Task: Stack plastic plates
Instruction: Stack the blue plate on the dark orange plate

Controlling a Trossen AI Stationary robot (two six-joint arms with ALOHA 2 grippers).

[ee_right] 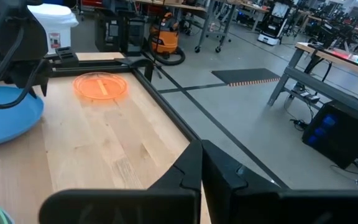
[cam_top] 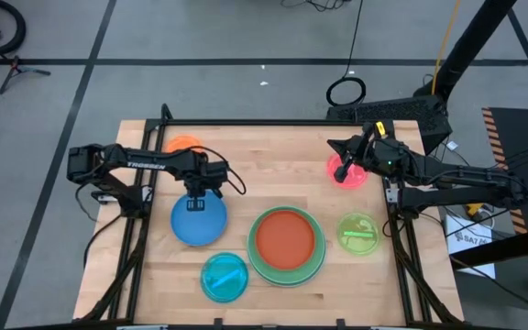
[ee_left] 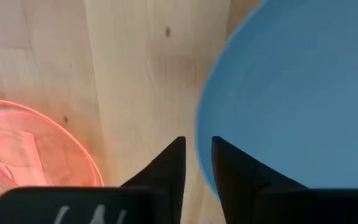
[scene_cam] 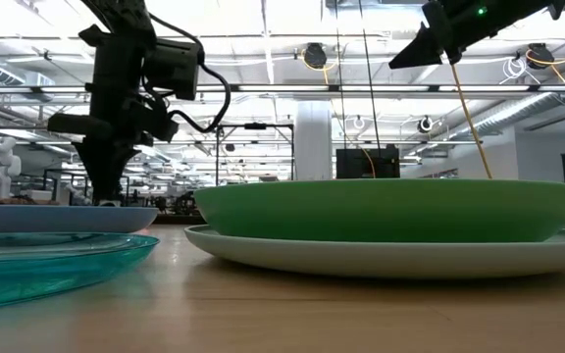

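Note:
A blue plate (cam_top: 198, 223) lies flat on the wooden table at the left. My left gripper (cam_top: 199, 190) points down at its far rim, open, with one finger (ee_left: 173, 163) outside the rim and the other (ee_left: 235, 167) over the plate's inside. My right gripper (ee_right: 201, 155) is shut and holds nothing, raised above a pink plate (cam_top: 348, 174) at the far right. In mid-table, a rust-brown plate (cam_top: 287, 238) lies in a large green plate (scene_cam: 390, 208), which sits on a pale plate (scene_cam: 390, 257). My left gripper straddles the blue plate's far rim (ee_left: 199, 140) from above, fingers pointing down. A gap shows between the fingertips, and I cannot tell whether either finger touches the rim. The plate lies flat on the table.
An orange plate (cam_top: 183, 144) lies at the far left corner, a translucent cyan plate (cam_top: 225, 277) near the front edge, and a lime plate (cam_top: 360, 234) at the right. Bare wood shows between the blue and pink plates. A dark frame rail (ee_right: 166, 112) edges the table.

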